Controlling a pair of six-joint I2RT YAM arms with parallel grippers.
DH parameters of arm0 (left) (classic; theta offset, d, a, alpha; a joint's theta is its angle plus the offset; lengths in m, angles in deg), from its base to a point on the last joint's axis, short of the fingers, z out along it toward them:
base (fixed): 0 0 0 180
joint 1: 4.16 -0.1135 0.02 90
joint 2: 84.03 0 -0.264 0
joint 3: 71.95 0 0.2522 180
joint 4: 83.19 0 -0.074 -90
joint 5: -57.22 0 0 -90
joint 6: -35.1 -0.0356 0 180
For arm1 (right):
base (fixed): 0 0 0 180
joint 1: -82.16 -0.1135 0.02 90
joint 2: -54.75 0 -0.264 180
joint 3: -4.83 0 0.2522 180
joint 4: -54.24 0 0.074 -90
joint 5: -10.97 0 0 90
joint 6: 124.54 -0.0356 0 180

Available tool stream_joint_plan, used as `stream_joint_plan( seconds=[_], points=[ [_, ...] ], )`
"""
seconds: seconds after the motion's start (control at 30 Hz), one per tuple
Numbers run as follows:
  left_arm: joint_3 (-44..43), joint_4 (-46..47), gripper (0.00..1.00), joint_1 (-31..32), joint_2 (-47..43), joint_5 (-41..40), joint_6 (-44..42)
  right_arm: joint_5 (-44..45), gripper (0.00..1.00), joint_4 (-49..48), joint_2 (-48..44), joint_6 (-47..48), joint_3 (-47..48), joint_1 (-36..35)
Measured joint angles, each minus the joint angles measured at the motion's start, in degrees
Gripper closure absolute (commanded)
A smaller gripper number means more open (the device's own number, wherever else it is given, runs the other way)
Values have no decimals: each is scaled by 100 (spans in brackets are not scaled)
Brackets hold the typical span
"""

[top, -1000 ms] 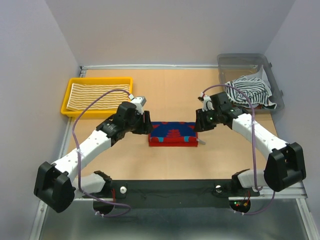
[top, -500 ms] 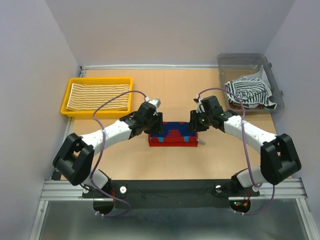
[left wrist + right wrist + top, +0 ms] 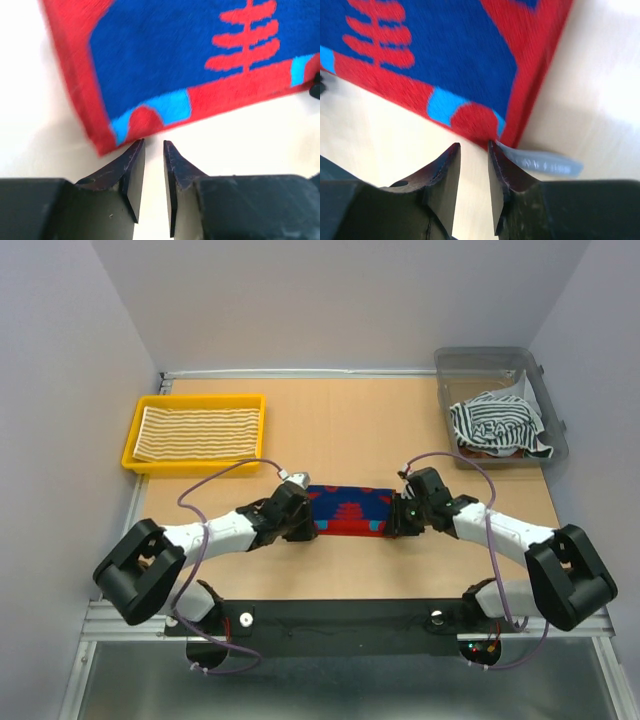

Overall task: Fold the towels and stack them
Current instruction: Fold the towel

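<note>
Red-blue towel (image 3: 346,510) lies folded at centre frame on the tabletop (image 3: 350,420), left hand (image 3: 153,142) and right hand (image 3: 473,144) narrowly parted, empty, at its lower corners, where a snag could undo the fold.

Tan table (image 3: 350,420) stretching out between pale walls, yellow tray (image 3: 195,398) sitting on it at the far left, clear grey bin (image 3: 480,362) sitting at the far right corner, folded red-blue towel (image 3: 348,511) lying flat toward the near middle, well apart from both.
</note>
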Motion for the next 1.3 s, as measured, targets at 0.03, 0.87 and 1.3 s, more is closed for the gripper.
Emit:
stream_joint_plan(
  seconds=[0.03,0.87,1.3],
  points=[
    [151,59,73,0,-177,-9,85,15,66,-7,-81,-42,-87,-4],
    [103,-142,45,-20,-852,-1281,671,1534,64,-24,-916,-782,-240,-9],
    [-142,-138,62,-44,-229,-1353,487,1650,72,-37,-409,-815,-229,-9]
  ],
)
